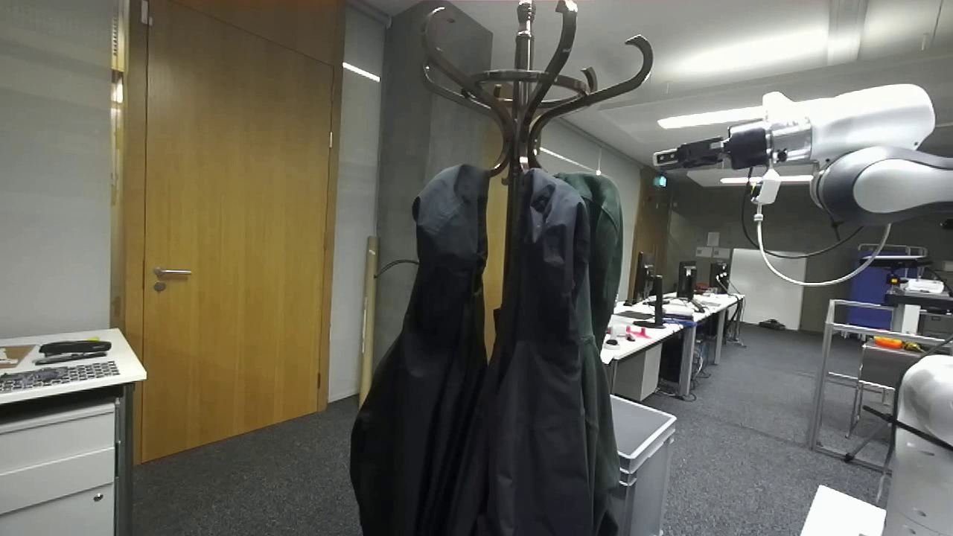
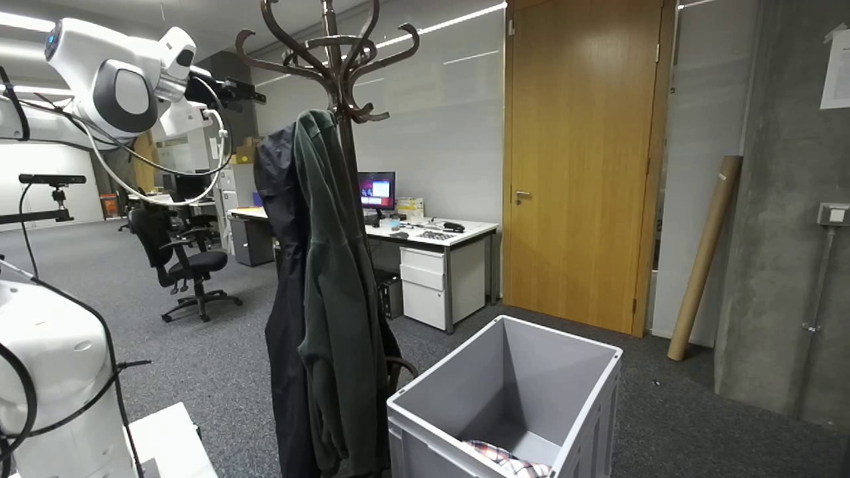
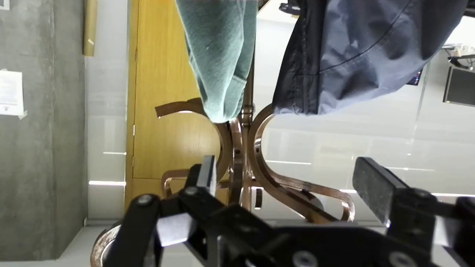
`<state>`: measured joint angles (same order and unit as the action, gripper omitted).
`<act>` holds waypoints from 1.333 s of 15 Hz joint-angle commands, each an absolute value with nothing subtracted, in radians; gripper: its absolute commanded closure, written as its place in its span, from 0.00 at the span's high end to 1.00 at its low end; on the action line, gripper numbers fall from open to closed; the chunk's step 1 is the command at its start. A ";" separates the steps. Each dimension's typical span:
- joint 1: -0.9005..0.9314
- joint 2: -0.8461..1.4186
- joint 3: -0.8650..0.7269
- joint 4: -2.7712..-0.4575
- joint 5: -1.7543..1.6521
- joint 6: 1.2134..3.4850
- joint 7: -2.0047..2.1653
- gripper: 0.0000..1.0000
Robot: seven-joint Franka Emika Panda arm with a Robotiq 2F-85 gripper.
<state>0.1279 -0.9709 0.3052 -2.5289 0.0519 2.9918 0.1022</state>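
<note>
My gripper (image 3: pixel 287 172) stands open with nothing between its fingers; the wrist view is upside down. In both exterior views the gripper (image 1: pixel 665 158) (image 2: pixel 259 98) is level with the upper part of a brown coat stand (image 1: pixel 524 45), apart from it. A dark green garment (image 3: pixel 222 63) and a dark navy jacket (image 3: pixel 356 55) hang from the stand's hooks and are nearest to me. Another dark jacket (image 1: pixel 447 298) hangs on the far side from my arm. The green garment (image 2: pixel 335 265) partly covers the navy jacket (image 2: pixel 279 199) in an exterior view.
A grey crate (image 2: pixel 558 372) stands on the floor beside the coat stand, with a plaid cloth (image 2: pixel 508 459) inside. Behind are a wooden door (image 2: pixel 578 166), a desk with white drawers (image 2: pixel 422 279) and a cardboard tube (image 2: pixel 705 259) leaning near a concrete pillar (image 2: pixel 783 219).
</note>
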 commanded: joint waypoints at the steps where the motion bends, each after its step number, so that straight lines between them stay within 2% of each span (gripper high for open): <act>1: 0.020 -0.950 0.329 -2.480 0.026 3.121 0.132 1.00; 6: -0.081 -0.915 0.346 -2.430 0.046 3.260 0.136 1.00; 15: -0.133 -0.804 0.358 -2.348 0.073 3.516 0.113 1.00; 20: -0.127 -0.784 0.368 -2.200 0.076 3.458 0.104 1.00</act>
<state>-0.1084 -0.8308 0.3508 -2.3035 0.0592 3.4577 0.1165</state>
